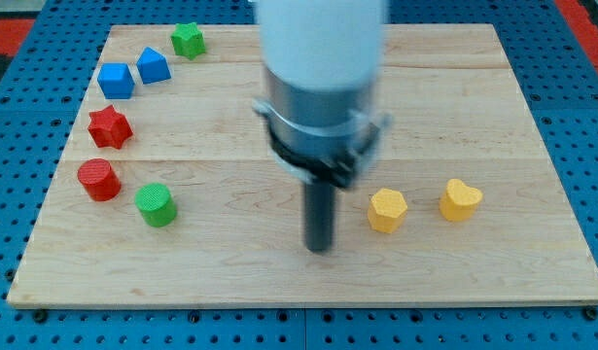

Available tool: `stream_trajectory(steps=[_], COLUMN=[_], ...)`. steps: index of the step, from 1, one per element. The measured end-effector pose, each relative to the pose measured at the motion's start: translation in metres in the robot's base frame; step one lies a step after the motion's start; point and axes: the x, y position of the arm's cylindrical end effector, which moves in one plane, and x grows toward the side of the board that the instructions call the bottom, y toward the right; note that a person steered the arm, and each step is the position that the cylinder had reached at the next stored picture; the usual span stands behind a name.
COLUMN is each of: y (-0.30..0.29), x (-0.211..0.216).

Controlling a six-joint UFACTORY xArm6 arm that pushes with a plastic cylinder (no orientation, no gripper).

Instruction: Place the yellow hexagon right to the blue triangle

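Presently, my tip (321,247): lower centre, bare rod without fingers, holding nothing, just left of the hexagon.
Yellow hexagon (387,210): lower right of centre.
Blue triangle (153,66): upper left, well apart.

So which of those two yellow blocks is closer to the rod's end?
The yellow hexagon, just to the view's right of my tip; the yellow heart sits farther right.

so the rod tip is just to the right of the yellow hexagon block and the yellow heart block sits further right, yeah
Not quite. In the camera view my tip is just to the view's left of the yellow hexagon block, not its right, with a small gap between them. The yellow heart block does sit further to the view's right.
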Motion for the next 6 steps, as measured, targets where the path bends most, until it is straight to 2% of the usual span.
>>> stream_trajectory(steps=[1,2,5,6], y=[0.053,0.055,-0.012,-0.005], x=[0.000,-0.039,-0.243,-0.286])
